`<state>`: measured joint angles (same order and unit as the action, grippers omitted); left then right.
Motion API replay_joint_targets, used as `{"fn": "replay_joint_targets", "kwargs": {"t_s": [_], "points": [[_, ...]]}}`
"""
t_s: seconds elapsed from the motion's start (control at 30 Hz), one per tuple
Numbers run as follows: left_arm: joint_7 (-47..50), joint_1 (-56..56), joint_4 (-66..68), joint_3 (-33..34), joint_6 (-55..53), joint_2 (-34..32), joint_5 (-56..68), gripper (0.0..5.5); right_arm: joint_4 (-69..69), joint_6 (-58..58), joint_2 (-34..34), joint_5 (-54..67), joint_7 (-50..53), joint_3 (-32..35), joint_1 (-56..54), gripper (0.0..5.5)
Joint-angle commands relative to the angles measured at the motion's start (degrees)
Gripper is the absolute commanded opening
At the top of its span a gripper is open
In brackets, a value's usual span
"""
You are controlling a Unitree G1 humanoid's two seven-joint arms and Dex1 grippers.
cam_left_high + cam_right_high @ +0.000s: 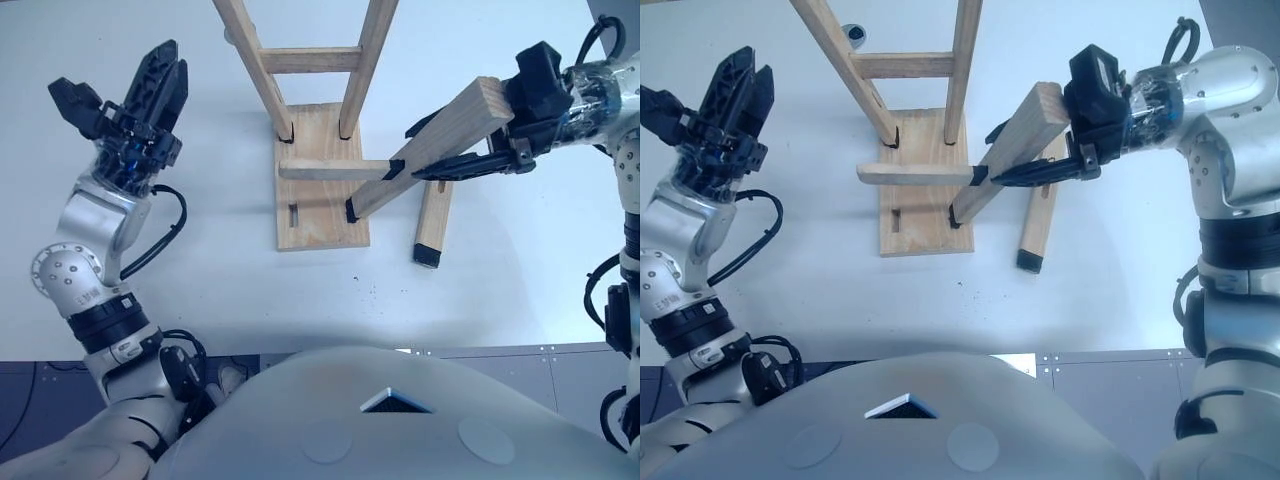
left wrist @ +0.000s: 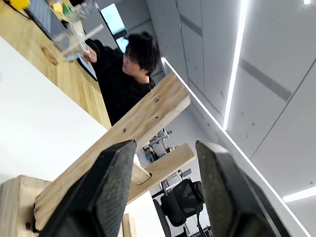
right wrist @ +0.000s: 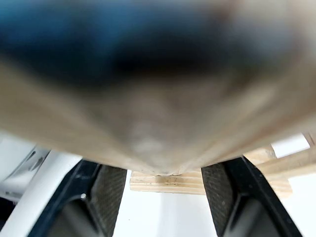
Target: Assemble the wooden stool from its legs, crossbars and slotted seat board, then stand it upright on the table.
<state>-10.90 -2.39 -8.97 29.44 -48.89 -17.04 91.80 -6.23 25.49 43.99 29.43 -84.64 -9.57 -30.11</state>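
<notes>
Clamping a pale, black-capped leg [image 1: 458, 122] in right pincer [image 1: 424, 150], left pincer [image 1: 118, 82] spread apart, slotted seat board [image 1: 322, 226] flat

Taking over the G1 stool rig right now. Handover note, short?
Left gripper: open, empty, raised left of the seat board.
Right gripper: shut on a tilted leg, its lower end down at the board. A side crossbar juts from it, and a second leg lies loose on the table.
Done: board flat, first leg pair standing in its far slots.
To do: seat the held leg and the loose one (one open slot shows), then stand the stool upright.
</notes>
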Motion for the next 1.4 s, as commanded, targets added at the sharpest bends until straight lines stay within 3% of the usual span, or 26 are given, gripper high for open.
{"fn": "replay_joint_targets", "kwargs": {"t_s": [0.03, 0.27, 0.6, 1.2, 1.4], "points": [[0.9, 3.5, -2.5, -0.3, 2.2, 2.3, 0.3, 2.19, -4.2, -0.8, 2.3, -6.2, 2.7, -3.3, 1.0, 2.05], [1.2, 6.2, -3.4, -0.8, 4.9, 3.7, 0.0, 2.19, -11.1, 6.3, 5.0, -10.3, 9.7, -8.9, 3.9, 2.05], [0.7, 7.2, -3.4, -1.0, 7.6, 4.1, -0.9, 2.19, -13.4, 24.7, 6.9, 1.4, 9.7, -6.3, -2.8, 2.05], [-0.5, 9.6, -4.8, -2.3, 11.6, 6.7, -2.1, 2.19, -10.1, 19.2, 11.3, -5.2, 5.0, -11.1, -9.2, 2.05], [-1.0, 10.3, -4.6, -2.8, 12.5, 7.5, -2.8, 2.19, -20.0, 23.2, 10.3, -7.8, 12.9, -14.3, -5.3, 2.05]]}}
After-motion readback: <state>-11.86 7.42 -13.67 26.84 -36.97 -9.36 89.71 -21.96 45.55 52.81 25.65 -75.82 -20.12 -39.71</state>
